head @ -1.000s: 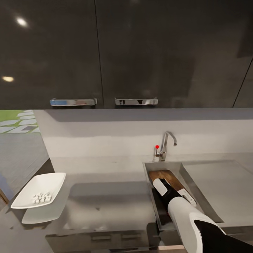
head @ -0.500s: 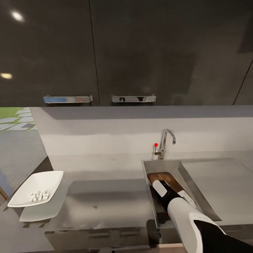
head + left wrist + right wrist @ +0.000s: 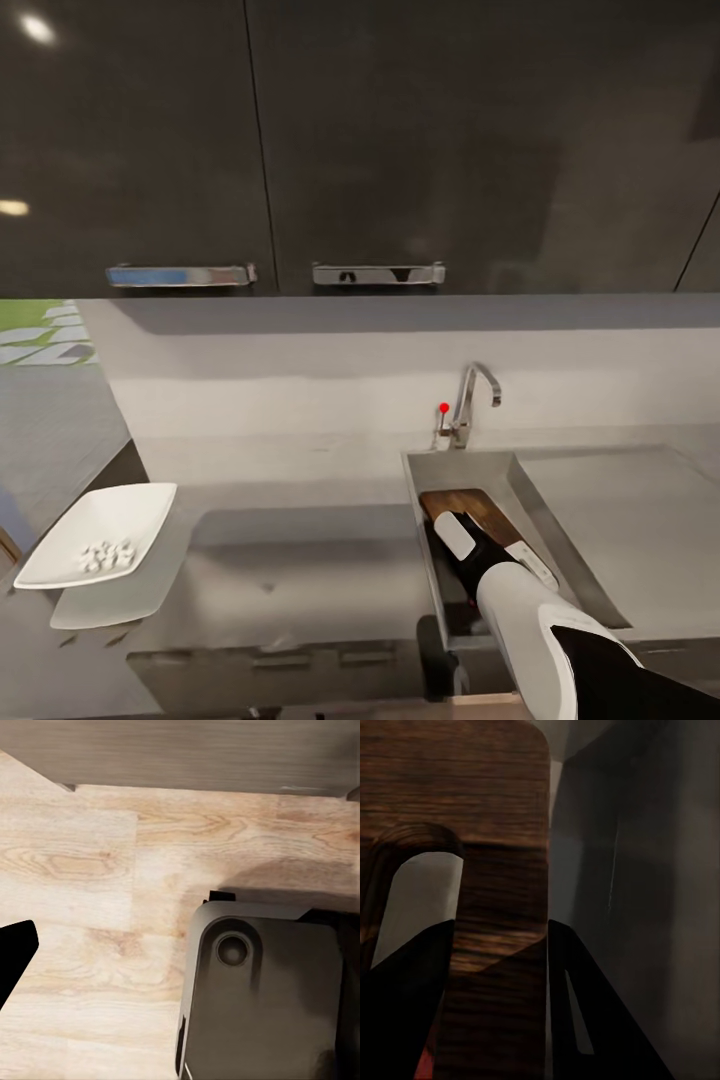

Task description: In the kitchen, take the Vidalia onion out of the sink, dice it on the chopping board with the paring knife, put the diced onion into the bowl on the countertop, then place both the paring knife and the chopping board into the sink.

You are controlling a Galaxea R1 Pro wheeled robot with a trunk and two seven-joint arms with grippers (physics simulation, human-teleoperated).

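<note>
- The white square bowl [image 3: 95,535] sits at the left end of the countertop [image 3: 300,570], near its front edge, with small pale diced onion [image 3: 105,556] pieces piled inside. That step looks done.
- The chopping board [image 3: 478,506] lies inside the sink [image 3: 555,545], leaning along the basin's left wall below the chrome tap [image 3: 470,400].
- The right gripper [image 3: 462,535] reaches down into the basin at the board; in the right wrist view the board [image 3: 472,870] runs between its dark fingers [image 3: 585,1020], with the handle slot showing. It appears clamped on the board, not yet let go.
- A sliver of red at the bottom of the right wrist view may be the paring knife's handle; I cannot confirm the knife is in the sink.
- The left wrist view shows wooden floor [image 3: 75,870] and the robot's dark base [image 3: 262,1005]; whether the left claw is wide or narrow, I cannot tell.
- Judged remaining: release the board and withdraw.
</note>
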